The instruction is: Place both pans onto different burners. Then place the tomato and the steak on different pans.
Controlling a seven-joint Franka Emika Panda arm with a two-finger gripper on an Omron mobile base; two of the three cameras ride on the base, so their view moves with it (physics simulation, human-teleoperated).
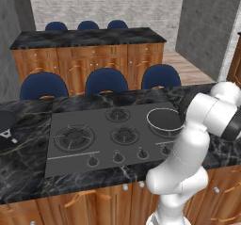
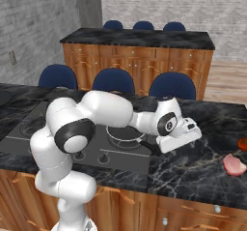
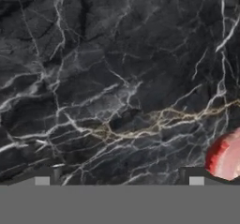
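— One pan (image 1: pixel 164 120), the deeper grey one with the silvery rim, sits on the right-hand burner (image 1: pixel 165 130) of the cooktop (image 1: pixel 84 158). We judge the steak (image 2: pixel 234 165) is our next pick.

— Where is it?

— Flat on the black marble surface (image 2: pixel 202 172), well right of the cooktop, with the tomato (image 2: pixel 243 143) near it by the edge. In the hand view the steak (image 3: pixel 227 155) lies just beside one of our fingers (image 3: pixel 197 176).

— And the gripper (image 2: pixel 193 128)?

— Spread wide, holding nothing, low over bare marble.

— How will the steak handle?

— We expect it soft, light and rather slick. We would pinch it across its narrow width, near the middle, low against the surface.
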